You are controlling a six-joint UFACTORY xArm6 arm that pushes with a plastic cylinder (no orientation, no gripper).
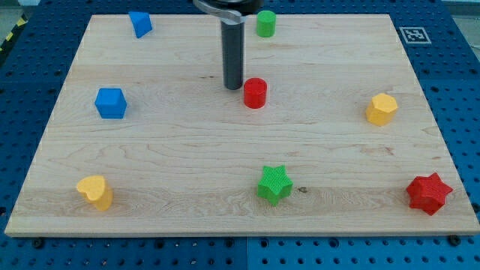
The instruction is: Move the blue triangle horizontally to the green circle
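A: Tip [233, 88] of the dark rod: you are seeing it resting on the wooden board [187, 150], upper centre, carrying nothing; a plain rod, it is neither opening nor closing on anything. It is standing just to the view's left of the red cylinder [255, 93], very close; whether the two are touching, you cannot tell.

B: And the task's blocks?

A: You are looking at the blue triangle [140, 24] lying near the board's top edge, well to the view's left of the tip. The green circle [265, 23] is sitting near the same edge, up and to the right of the tip, roughly level with the triangle.

B: Farther out?

A: You are finding the blue cube [110, 103] at the left, the yellow hexagon [382, 109] at the right, and along the bottom the yellow heart [95, 192], green star [274, 184] and red star [429, 193].
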